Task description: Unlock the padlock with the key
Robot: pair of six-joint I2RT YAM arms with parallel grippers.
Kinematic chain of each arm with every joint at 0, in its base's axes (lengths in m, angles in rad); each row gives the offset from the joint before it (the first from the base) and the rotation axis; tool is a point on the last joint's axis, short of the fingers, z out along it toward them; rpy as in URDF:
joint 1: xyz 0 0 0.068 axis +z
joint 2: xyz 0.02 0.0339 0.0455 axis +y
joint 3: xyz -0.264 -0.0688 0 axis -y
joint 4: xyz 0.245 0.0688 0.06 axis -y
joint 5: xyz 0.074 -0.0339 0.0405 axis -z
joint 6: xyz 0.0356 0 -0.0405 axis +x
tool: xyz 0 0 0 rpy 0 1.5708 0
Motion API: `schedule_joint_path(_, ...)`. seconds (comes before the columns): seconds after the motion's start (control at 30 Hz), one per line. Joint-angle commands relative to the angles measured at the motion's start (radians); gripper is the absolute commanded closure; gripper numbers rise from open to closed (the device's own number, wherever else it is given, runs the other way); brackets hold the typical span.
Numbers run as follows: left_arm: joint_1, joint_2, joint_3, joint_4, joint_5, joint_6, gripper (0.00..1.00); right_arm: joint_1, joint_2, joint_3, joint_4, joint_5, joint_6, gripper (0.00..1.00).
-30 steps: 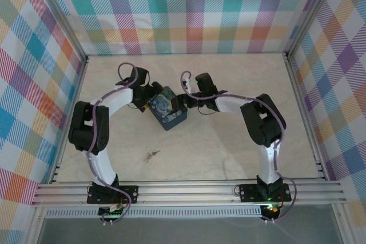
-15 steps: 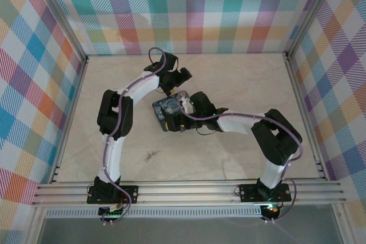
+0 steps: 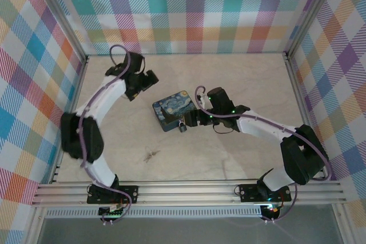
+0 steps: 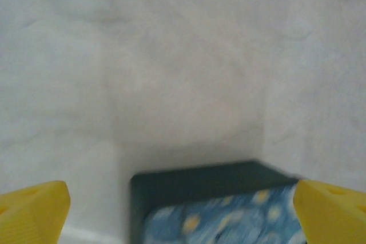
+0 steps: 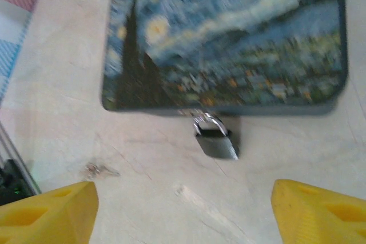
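Item 1. Left gripper point(image 3: 146, 81): a little left of mid-table point(image 3: 240, 78), just beyond the box's far-left corner. Its jaws stand wide apart with nothing between them. In the wrist view point(image 4: 182, 212) the yellow fingertips point(image 4: 31, 210) flank one corner of the box.

Item 2. Key point(image 3: 151, 155): a small, spindly dark piece lying flat on bare table, nearer the arm bases. It is well apart from the padlock and touched by neither gripper. It is blurred in the right wrist view point(image 5: 100, 170).

Item 3. Box point(image 3: 170, 110): dark blue, with a swirl-painted lid, at mid-table.

Item 4. Padlock point(image 5: 217, 141): dark body lying on the table, silver shackle against the box's near edge point(image 3: 183, 128). I cannot tell whether the shackle is latched.

Item 5. Right gripper point(image 3: 191, 119): just right of the padlock, jaws apart, holding nothing.
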Motion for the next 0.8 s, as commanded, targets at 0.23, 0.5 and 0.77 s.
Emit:
schedule_joint_path(0.23, -0.075, -0.456, -0.590, -0.099, -0.005, -0.153, 0.15, -0.001, -0.020, -0.061, 0.008, 0.071, 0.063, 0.47)
schedule_joint_path(0.5, -0.319, -0.480, -0.696, -0.089, -0.094, -0.163, 0.52, 0.001, -0.039, -0.110, 0.055, 0.076, 0.101, 0.50)
schedule_joint_path(0.77, -0.514, -0.312, -0.643, -0.097, -0.211, -0.045, 0.61, 0.002, -0.065, -0.121, 0.045, 0.080, 0.098, 0.51)
